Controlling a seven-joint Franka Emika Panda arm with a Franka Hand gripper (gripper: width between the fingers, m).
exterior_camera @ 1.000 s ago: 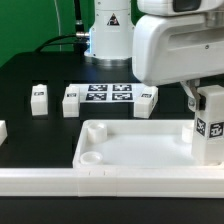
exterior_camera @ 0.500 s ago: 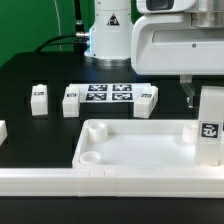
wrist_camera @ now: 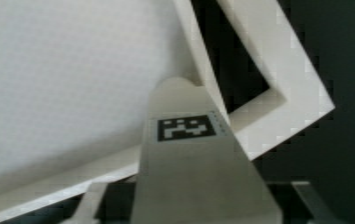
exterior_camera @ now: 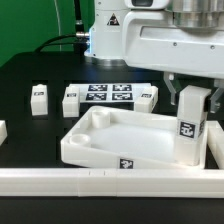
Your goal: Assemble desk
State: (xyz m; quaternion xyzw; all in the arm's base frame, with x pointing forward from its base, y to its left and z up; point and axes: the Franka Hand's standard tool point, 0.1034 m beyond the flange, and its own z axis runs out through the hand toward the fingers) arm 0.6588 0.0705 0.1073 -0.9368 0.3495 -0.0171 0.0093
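Note:
The desk's white tabletop (exterior_camera: 100, 140) lies skewed on the black table, rim up, with a tag on its near side wall. A white square leg (exterior_camera: 190, 125) with a tag stands upright at the tabletop's corner on the exterior view's right. My gripper (exterior_camera: 190, 100) is shut on the leg's upper part. In the wrist view the leg (wrist_camera: 192, 150) fills the middle between my fingers (wrist_camera: 96, 200), and its far end meets the tabletop's rim corner (wrist_camera: 272, 95). Whether the leg sits in a socket is hidden.
Three loose white legs (exterior_camera: 39, 97), (exterior_camera: 70, 101), (exterior_camera: 146, 99) lie behind the tabletop, around the marker board (exterior_camera: 108, 94). Another white part (exterior_camera: 2, 130) shows at the exterior view's left edge. A long white rail (exterior_camera: 60, 180) runs along the front.
The tabletop has swung round from lying square against the front rail to a skewed pose, showing its tagged side wall. My gripper and the leg have shifted slightly toward the exterior view's left.

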